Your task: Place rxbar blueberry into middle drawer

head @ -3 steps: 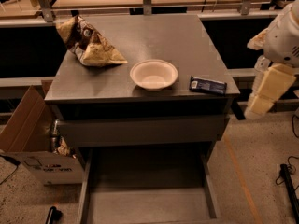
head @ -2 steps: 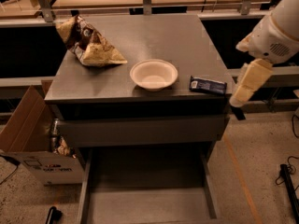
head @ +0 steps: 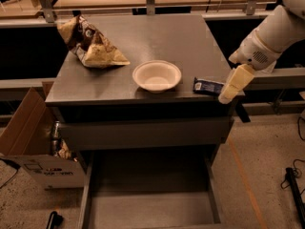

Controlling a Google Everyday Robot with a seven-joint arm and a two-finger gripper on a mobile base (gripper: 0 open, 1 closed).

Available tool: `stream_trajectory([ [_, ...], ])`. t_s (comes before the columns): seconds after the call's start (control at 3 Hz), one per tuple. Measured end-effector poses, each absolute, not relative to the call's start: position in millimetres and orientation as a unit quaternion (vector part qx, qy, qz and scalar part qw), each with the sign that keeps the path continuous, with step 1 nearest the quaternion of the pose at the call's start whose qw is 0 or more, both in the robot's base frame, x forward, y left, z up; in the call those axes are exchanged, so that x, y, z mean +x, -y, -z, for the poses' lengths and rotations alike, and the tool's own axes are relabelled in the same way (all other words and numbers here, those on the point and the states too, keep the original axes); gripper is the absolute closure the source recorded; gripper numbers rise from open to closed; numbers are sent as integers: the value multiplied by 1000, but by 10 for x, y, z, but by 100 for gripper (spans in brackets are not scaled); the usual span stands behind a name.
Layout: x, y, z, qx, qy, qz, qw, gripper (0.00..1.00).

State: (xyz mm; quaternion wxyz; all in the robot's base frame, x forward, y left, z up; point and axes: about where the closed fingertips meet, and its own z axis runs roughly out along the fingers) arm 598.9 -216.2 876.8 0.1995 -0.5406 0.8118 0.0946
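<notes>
I am looking down at a grey cabinet [head: 162,37] from its front. The rxbar blueberry [head: 208,86] is lying flat on the cabinet top, near the front right corner, with its dark wrapper facing up. It is lying just to the right of a white bowl [head: 157,75], but the two are not touching.

The white arm [head: 271,32] is reaching in from the upper right. The gripper [head: 226,97], cream in colour, is pointing down and to the left, and its tip is hanging just beside the right end of the bar, at the edge of the cabinet. I cannot tell if it is touching the bar, and I also cannot tell if the gripper is spread apart or closed together.

A tan and brown chip bag [head: 93,44] is sitting at the back left of the top, well apart from the bar. Under the top, a plain grey front panel [head: 143,133] is closed. Below it the middle drawer [head: 152,209] is standing pulled out toward me, showing its flat grey floor and low side walls. A cardboard box [head: 28,142] is standing on the ground at the left side of the cabinet.
</notes>
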Motion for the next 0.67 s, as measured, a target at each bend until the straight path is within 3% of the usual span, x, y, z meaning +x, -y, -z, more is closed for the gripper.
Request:
stream_trajectory([
  [0.33,6109,2128,-8540,-534,-813,-113,201,5],
  [0.67,6148,2101,-8393,-530,-814,-123,205,19],
])
